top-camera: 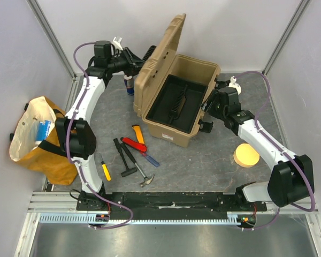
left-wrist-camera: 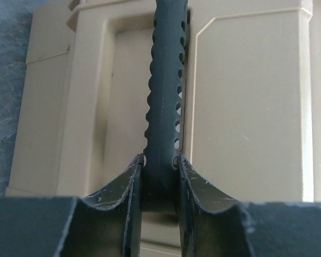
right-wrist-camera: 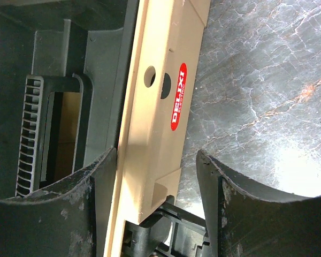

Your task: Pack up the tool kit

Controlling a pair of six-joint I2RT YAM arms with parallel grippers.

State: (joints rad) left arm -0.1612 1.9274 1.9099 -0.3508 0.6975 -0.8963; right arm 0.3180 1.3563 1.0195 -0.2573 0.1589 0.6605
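Left wrist: jaws grip the toolbox handle; right jaws, open, straddle the toolbox wall.

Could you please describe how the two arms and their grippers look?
Both the left arm and right arm have white links, black joints and a purple cable alongside. The left gripper and right gripper have dark, curved, scuffed fingers.

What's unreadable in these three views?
- Top view: the left gripper, shut on the black ribbed handle, has its tips hidden behind the raised tan plastic toolbox lid.
- Right wrist view: the right gripper straddles the tan toolbox wall; contact unclear.
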